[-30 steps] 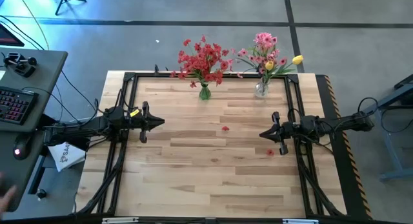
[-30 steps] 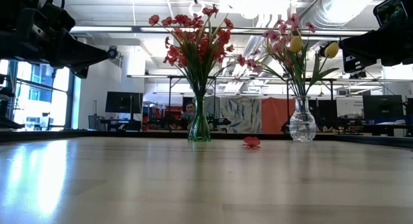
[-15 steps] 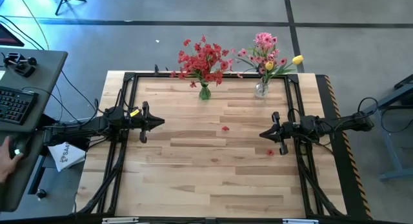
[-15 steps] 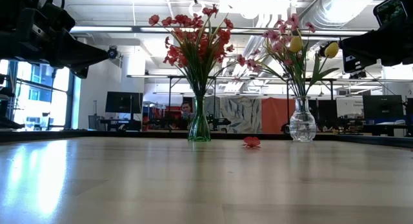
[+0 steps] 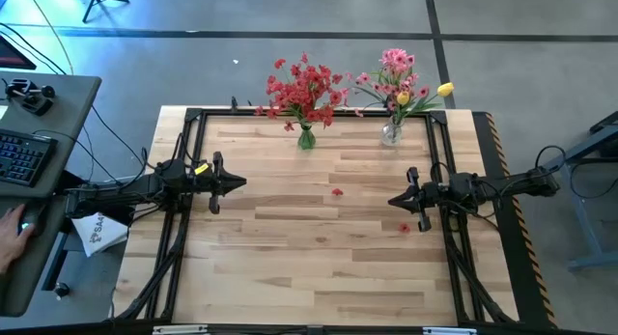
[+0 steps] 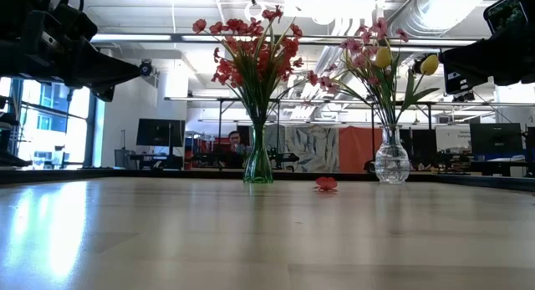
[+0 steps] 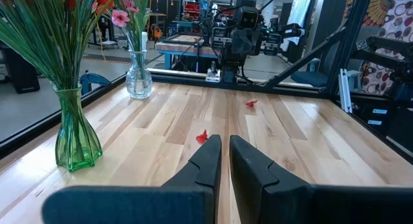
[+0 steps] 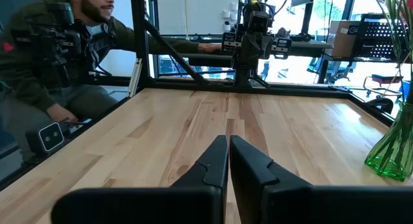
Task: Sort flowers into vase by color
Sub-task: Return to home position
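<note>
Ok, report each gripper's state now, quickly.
Left gripper: closed, empty, over the left side of the table.
Right gripper: closed, empty, over the right side.

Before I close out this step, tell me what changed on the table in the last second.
On the table, nothing visibly. Off it, a person's hand moved toward the keyboard. The left gripper and right gripper stayed parked at their sides, shut and empty; the green vase, clear vase and two fallen red blossoms kept their places.
</note>
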